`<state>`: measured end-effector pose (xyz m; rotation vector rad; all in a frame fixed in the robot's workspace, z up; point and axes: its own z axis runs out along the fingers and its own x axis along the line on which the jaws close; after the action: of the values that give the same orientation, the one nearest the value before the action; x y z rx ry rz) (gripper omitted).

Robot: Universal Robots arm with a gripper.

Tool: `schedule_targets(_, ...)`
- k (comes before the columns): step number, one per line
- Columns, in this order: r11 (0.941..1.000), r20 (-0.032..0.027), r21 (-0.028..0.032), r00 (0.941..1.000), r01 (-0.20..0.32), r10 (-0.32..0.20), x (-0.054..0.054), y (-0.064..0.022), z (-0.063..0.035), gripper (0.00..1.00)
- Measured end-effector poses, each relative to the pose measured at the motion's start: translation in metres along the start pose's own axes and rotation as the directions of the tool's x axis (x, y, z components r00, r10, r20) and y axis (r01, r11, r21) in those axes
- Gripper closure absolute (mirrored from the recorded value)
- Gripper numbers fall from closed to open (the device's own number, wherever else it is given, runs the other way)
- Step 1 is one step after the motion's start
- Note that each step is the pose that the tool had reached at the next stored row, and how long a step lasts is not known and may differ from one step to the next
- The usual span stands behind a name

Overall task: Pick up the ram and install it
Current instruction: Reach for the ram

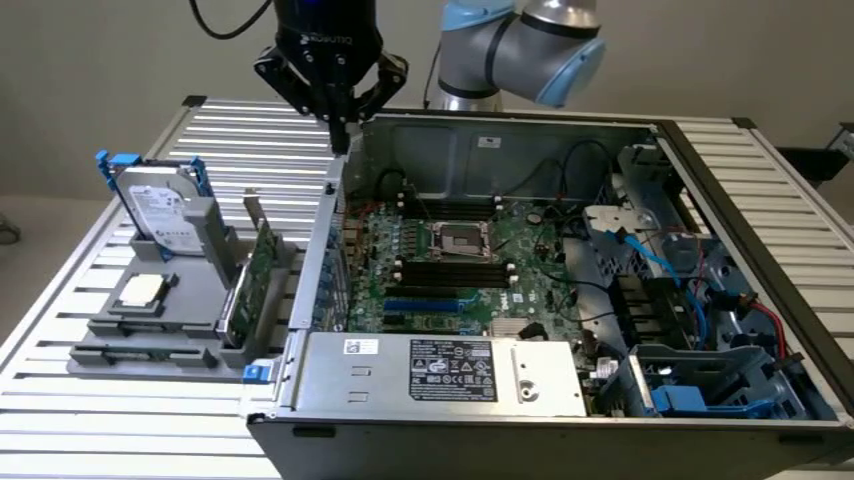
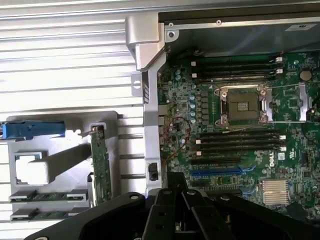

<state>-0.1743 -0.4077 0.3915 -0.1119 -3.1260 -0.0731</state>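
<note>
Two ram sticks (image 2: 48, 196) lie flat in the grey holder (image 2: 70, 155); they are thin, dark green and side by side, at the holder's front edge (image 1: 140, 353) in the exterior view. My black gripper (image 1: 342, 138) hangs high over the back corner of the open computer case (image 1: 400, 375), on the exterior view's left, far from the ram. Its fingertips (image 2: 176, 192) are pressed together with nothing between them. On the motherboard (image 2: 180, 100), black memory slots (image 2: 235, 141) run beside the empty processor socket (image 2: 242, 105).
The holder also carries an upright hard drive with blue handles (image 1: 160, 210), a tall green expansion card (image 1: 260, 275) and a square silver processor (image 1: 140, 292). Everything stands on a slatted metal table (image 1: 120, 420). The case's raised wall (image 1: 320, 250) separates holder and motherboard. Cables and drive bays (image 1: 694, 300) fill the case's right.
</note>
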Motion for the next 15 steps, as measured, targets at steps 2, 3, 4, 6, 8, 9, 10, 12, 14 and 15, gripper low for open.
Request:
schedule_targets(2, 1.0000, -0.0001, 0.0000, 1.0000, 0.000, 0.000, 0.006, -0.0035, 0.0009, 0.89)
schedule_targets(3, 1.0000, 0.0000, -0.0001, 1.0000, 0.000, 0.000, 0.007, -0.0052, 0.0013, 0.89)
schedule_targets(4, 1.0000, 0.0000, -0.0001, 1.0000, 0.000, 0.000, 0.009, -0.0072, 0.0015, 0.89)
schedule_targets(6, 1.0000, -0.0001, 0.0000, 1.0000, 0.000, 0.000, 0.013, -0.0111, 0.0020, 0.89)
schedule_targets(8, 1.0000, 0.0000, 0.0000, 1.0000, 0.000, 0.000, 0.019, -0.0147, 0.0025, 0.89)
schedule_targets(9, 1.0000, -0.0001, 0.0000, 1.0000, 0.000, 0.000, 0.022, -0.0164, 0.0027, 0.89)
schedule_targets(10, 1.0000, -0.0001, 0.0001, 1.0000, 0.001, -0.001, 0.024, -0.0181, 0.0029, 0.89)
schedule_targets(12, 1.0000, -0.0001, 0.0000, 1.0000, 0.001, -0.001, 0.032, -0.0213, 0.0034, 0.89)
schedule_targets(14, 1.0000, -0.0002, 0.0000, 1.0000, 0.001, -0.001, 0.039, -0.0240, 0.0046, 0.89)
schedule_targets(15, 1.0000, -0.0002, -0.0002, 1.0000, 0.002, -0.002, 0.044, -0.0251, 0.0054, 0.89)
